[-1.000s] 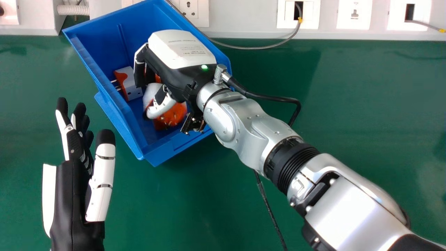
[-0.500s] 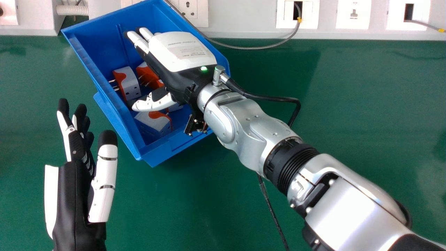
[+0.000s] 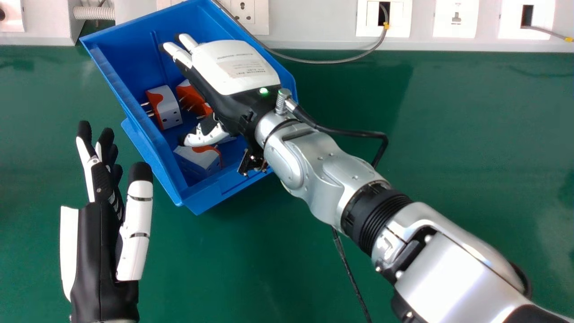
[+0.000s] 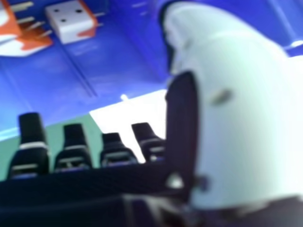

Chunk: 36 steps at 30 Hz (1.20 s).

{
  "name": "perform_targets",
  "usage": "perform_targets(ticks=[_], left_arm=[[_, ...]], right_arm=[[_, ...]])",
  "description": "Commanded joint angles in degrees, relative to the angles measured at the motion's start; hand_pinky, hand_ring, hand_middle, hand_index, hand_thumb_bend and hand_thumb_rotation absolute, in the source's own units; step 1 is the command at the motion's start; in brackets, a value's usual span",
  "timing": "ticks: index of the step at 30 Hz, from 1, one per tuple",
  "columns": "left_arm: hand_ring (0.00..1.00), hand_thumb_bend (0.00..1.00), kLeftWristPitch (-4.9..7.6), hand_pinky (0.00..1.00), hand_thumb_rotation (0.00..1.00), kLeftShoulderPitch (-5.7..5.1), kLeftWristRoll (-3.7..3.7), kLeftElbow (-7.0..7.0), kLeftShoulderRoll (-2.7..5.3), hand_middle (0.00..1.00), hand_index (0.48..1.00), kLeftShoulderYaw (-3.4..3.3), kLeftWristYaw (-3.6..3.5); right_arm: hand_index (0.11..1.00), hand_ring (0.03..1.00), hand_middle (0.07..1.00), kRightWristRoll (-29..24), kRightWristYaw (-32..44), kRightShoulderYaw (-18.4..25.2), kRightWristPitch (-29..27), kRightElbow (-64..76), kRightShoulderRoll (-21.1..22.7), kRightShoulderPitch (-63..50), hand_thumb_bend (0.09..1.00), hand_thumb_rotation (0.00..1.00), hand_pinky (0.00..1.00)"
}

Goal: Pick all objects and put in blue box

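Blue box [image 3: 145, 139] at the far edge of the green table [image 3: 403, 134], left of its middle, its long axis slanting from far left to near right. Inside are plugs: one [image 3: 168, 107] by the left wall, one [image 3: 199, 159] near the close end, another [image 3: 190, 96] partly under the right hand [image 3: 237, 67]. That hand lies over the box, wide open, fingers nearly straight, apparently holding nothing. The left hand [image 3: 96, 251] is open toward the table's near-left corner. The right arm crosses the box's right wall, so withdrawing probably means lifting, then moving right.
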<state>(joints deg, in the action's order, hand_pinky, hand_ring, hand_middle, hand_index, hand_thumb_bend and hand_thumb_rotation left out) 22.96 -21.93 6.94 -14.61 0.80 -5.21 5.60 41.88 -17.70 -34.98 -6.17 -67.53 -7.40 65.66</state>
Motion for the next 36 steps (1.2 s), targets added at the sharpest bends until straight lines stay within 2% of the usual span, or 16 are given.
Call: perform_targets(ticks=[1, 5, 7, 11, 12, 15, 17, 22, 25, 28, 33, 36], left_arm=[[1.00, 0.35, 0.18, 1.00, 0.90, 0.73, 0.61, -1.50, -0.04, 1.00, 1.000, 0.15, 0.36], [1.00, 0.37, 0.56, 1.00, 0.92, 1.35, 0.82, -0.85, -0.39, 1.00, 1.000, -0.07, 0.60], [1.00, 0.37, 0.77, 1.00, 0.93, 1.72, 0.31, -0.35, -0.66, 1.00, 1.000, -0.33, 0.47], [1.00, 0.36, 0.96, 1.00, 0.94, 2.32, 0.00, 0.17, -1.19, 1.00, 1.000, -0.90, 0.37], [1.00, 0.36, 1.02, 1.00, 0.94, 2.48, -0.42, 0.24, -1.30, 1.00, 1.000, -1.02, 0.23], [1.00, 0.35, 0.90, 1.00, 0.93, 2.78, -1.15, 0.25, -1.81, 1.00, 1.000, -1.36, -0.09], [1.00, 0.35, 1.07, 1.00, 0.92, 2.86, -1.37, 0.42, -2.06, 1.00, 1.000, -1.53, -0.24], [1.00, 0.32, 1.37, 1.00, 0.92, 3.11, -1.61, 1.05, -2.27, 1.00, 1.000, -1.91, -0.30], [1.00, 0.31, 1.06, 1.00, 0.91, 3.25, -1.62, 1.02, -2.12, 1.00, 1.000, -2.04, -0.32], [1.00, 0.31, 0.99, 1.00, 0.91, 3.35, -1.68, 1.21, -2.13, 1.00, 1.000, -2.16, -0.42], [1.00, 0.32, 0.99, 1.00, 0.91, 3.48, -1.59, 1.83, -2.33, 1.00, 1.000, -2.57, -0.51], [1.00, 0.33, 1.19, 1.00, 0.90, 3.80, -2.14, 2.77, -2.57, 1.00, 1.000, -2.99, -0.75]], right_arm=[[0.926, 0.913, 0.973, 0.83, -3.02, -0.26, -1.14, 2.78, 0.86, -0.54, 0.357, 0.11, 0.79], [0.914, 0.912, 0.970, 0.38, -5.47, 0.58, -1.95, 5.69, 1.62, -3.25, 0.345, 0.09, 0.79], [0.913, 0.913, 0.972, 0.11, -6.54, 1.05, -2.20, 7.23, 1.91, -4.60, 0.346, 0.08, 0.79], [0.936, 0.927, 0.991, 0.10, -7.35, 1.74, -2.09, 11.27, 2.74, -7.30, 0.322, 0.12, 0.80], [0.939, 0.928, 0.993, 0.31, -7.65, 1.81, -1.90, 12.84, 3.13, -8.35, 0.321, 0.12, 0.80], [0.938, 0.928, 0.980, 1.18, -10.12, 2.06, -2.03, 19.52, 4.88, -13.11, 0.312, 0.19, 0.77], [0.952, 0.950, 0.993, 1.22, -9.33, 2.54, -1.80, 26.45, 6.68, -17.52, 0.298, 0.25, 0.79], [0.965, 0.966, 1.000, 0.01, -7.51, 4.52, -3.10, 44.48, 11.04, -30.27, 0.267, 0.32, 0.79], [0.980, 0.985, 1.000, -3.45, -3.79, 6.65, -4.60, 56.48, 13.91, -40.37, 0.218, 0.38, 0.84], [0.998, 0.999, 1.000, -6.25, -0.97, 8.77, -6.68, 64.21, 17.08, -48.69, 0.191, 0.59, 0.90], [1.000, 0.977, 1.000, -9.40, -0.22, 13.24, -9.10, 69.10, 19.69, -58.94, 0.283, 0.90, 0.86], [0.996, 0.975, 1.000, -10.70, 0.00, 16.26, -10.06, 71.30, 20.87, -63.85, 0.292, 0.93, 0.85]])
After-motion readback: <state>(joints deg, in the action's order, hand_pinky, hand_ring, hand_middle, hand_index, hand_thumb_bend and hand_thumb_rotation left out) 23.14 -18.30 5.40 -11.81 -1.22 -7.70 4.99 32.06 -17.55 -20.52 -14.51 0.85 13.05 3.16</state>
